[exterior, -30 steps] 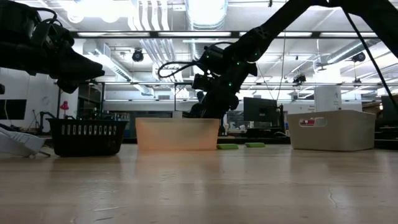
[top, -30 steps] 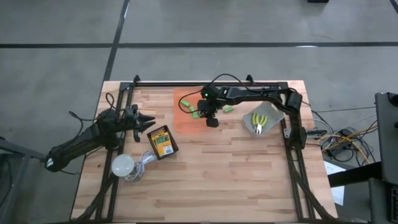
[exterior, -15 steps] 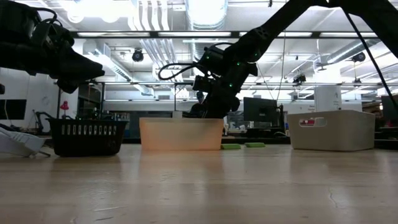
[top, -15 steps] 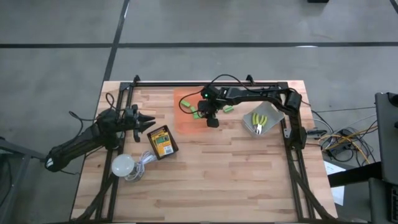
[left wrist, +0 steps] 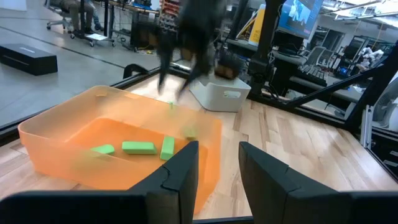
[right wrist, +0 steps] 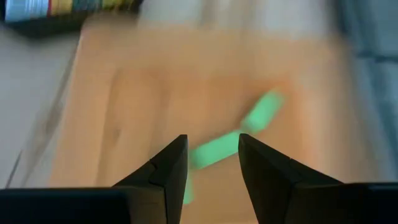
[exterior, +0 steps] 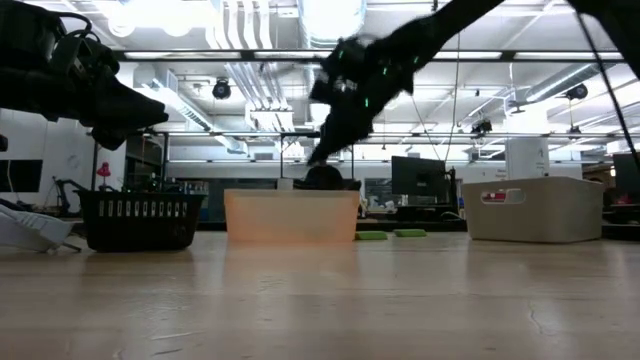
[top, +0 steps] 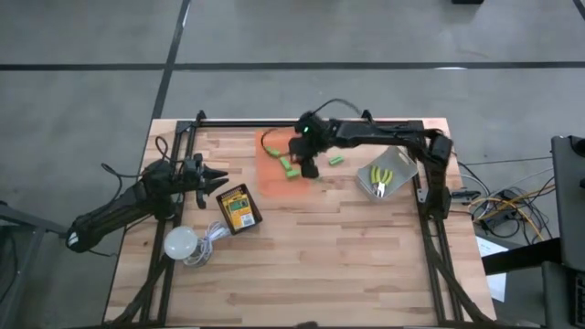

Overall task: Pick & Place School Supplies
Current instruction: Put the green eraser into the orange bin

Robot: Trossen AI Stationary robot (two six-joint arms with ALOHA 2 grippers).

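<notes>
My right gripper [top: 309, 164] hangs open and blurred above the right part of the orange tray [top: 272, 178], high over it in the low view [exterior: 322, 150]. Its wrist view looks down between its fingers [right wrist: 211, 168] at green blocks [right wrist: 214, 151] lying on the tray's floor. The left wrist view shows three green blocks [left wrist: 138, 147] in the tray. Two more green blocks [exterior: 370, 236] lie on the table right of the tray. Yellow-handled tools [top: 382, 178] lie in the white bin. Crayon boxes [top: 238, 208] lie in a black basket. My left gripper [top: 222, 179] waits open at the table's left.
A white bulb with its cord [top: 183, 242] lies near the left front corner. The white bin [exterior: 530, 210] stands at the right, the black basket [exterior: 140, 220] left of the tray. A black frame runs along the table's left, far and right edges.
My right gripper has risen from just above the tray's rim to well above it and has drifted a little toward the far edge, moving fast enough to blur.
</notes>
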